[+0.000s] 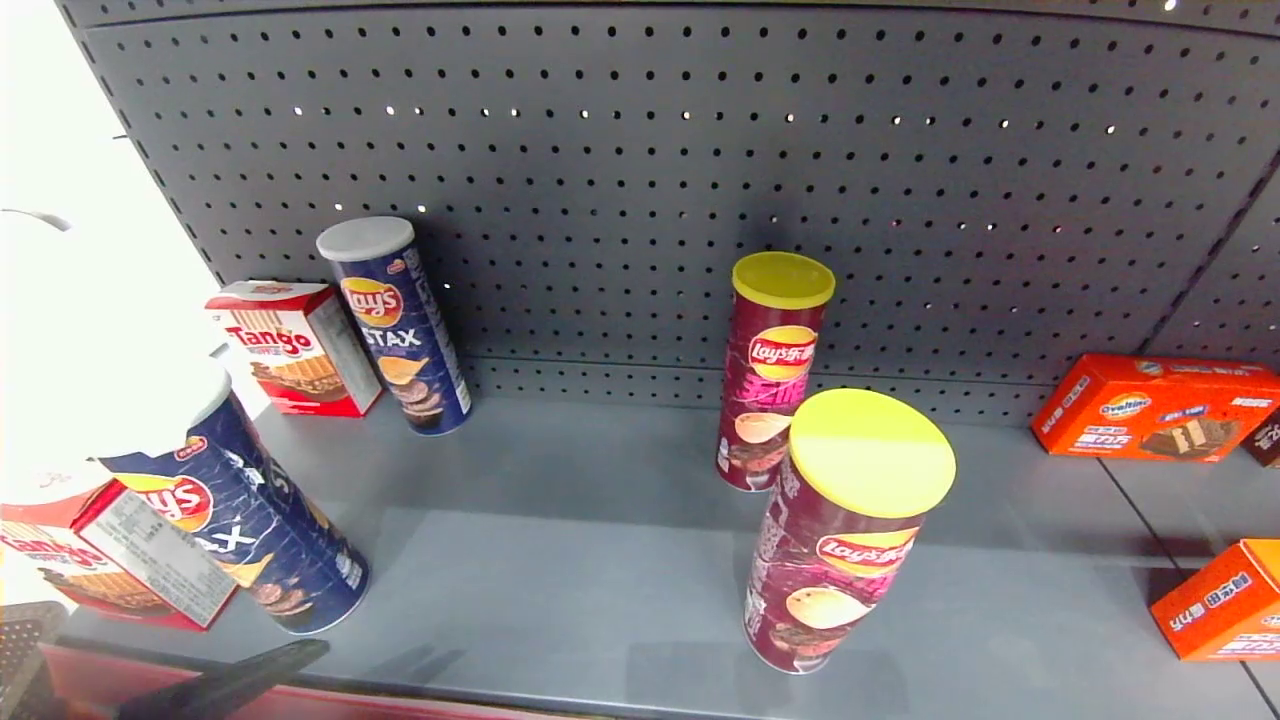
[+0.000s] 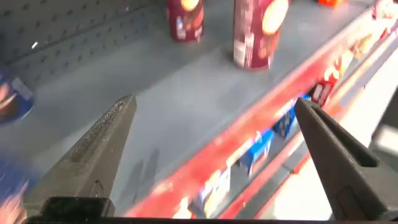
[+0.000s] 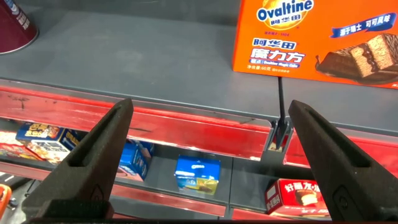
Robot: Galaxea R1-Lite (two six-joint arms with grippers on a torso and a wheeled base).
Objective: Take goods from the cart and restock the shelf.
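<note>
Shelf (image 1: 560, 580) stocked. The left end effector (image 2: 214, 102) has its fingers apart and empty, just off the shelf's front edge near the front blue can (image 1: 250, 520). The right end effector (image 3: 209, 104) is also spread and empty, facing the front edge by an orange box (image 3: 314, 34). Two maroon cans stand upright mid-shelf: front maroon can (image 1: 840, 530), back maroon can (image 1: 770, 370) by the pegboard (image 1: 700, 150). Back blue can (image 1: 400, 330) and red wafer box (image 1: 290, 345) are at the back left.

The left gripper (image 2: 214, 101) hangs empty, its jaws spread wide above the front of the grey shelf (image 2: 186, 74). A maroon can (image 2: 255, 31) stands upright near the red front rail (image 2: 249, 140), and a second maroon can (image 2: 185, 18) stands by the pegboard back (image 2: 74, 31). Blue boxes (image 2: 258, 152) sit on a lower level. A blurred blue can (image 2: 12, 99) shows at the edge.
</note>
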